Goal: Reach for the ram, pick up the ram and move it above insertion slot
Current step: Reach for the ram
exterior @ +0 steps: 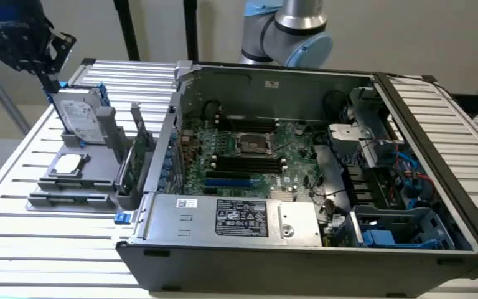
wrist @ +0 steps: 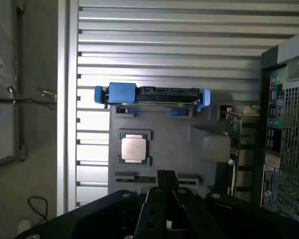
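Exterior view puts the black end effector (exterior: 50,84) high at the exterior view's left, hanging off the arm and pointing down over the grey plastic holder tray (exterior: 89,171) on the slatted metal counter (exterior: 23,249). It is well apart from the open computer case (exterior: 305,255). Its fingers are pressed together. The ram (wrist: 134,178), a long thin stick seen edge-on, sits in the tray beside the square silver processor (wrist: 134,148), directly below the fingertips in the wrist view.

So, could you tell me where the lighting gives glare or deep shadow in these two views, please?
Exterior view: the white slatted metal table reflects brightly, the open dark grey computer case is dimmer inside, and a blue glow sits above the black end effector. Wrist view: the square silver processor chip shines pale, the table's slats glare, and the end effector is a dark silhouette.
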You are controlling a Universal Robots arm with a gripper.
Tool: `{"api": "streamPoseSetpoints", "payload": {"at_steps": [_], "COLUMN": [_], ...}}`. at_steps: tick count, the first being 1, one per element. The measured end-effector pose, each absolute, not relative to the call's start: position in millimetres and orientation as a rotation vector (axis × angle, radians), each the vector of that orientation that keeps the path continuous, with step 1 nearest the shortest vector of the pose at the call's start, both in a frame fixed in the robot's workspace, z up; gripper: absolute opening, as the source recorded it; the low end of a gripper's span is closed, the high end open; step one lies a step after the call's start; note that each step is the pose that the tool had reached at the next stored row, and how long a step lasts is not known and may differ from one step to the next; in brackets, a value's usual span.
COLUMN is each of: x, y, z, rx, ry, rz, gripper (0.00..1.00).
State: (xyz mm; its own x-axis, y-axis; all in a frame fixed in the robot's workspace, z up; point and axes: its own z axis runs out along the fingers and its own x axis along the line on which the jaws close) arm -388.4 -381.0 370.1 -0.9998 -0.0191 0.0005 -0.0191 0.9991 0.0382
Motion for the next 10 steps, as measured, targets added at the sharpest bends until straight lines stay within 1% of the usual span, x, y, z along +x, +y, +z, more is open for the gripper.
{"api": "streamPoseSetpoints", "payload": {"at_steps": [10], "x": [-388.4], "y": [-381.0], "z": [370.1], "rx": [0.03], "ry": [-3.14], "rz": [-0.06], "gripper": [0.11]}}
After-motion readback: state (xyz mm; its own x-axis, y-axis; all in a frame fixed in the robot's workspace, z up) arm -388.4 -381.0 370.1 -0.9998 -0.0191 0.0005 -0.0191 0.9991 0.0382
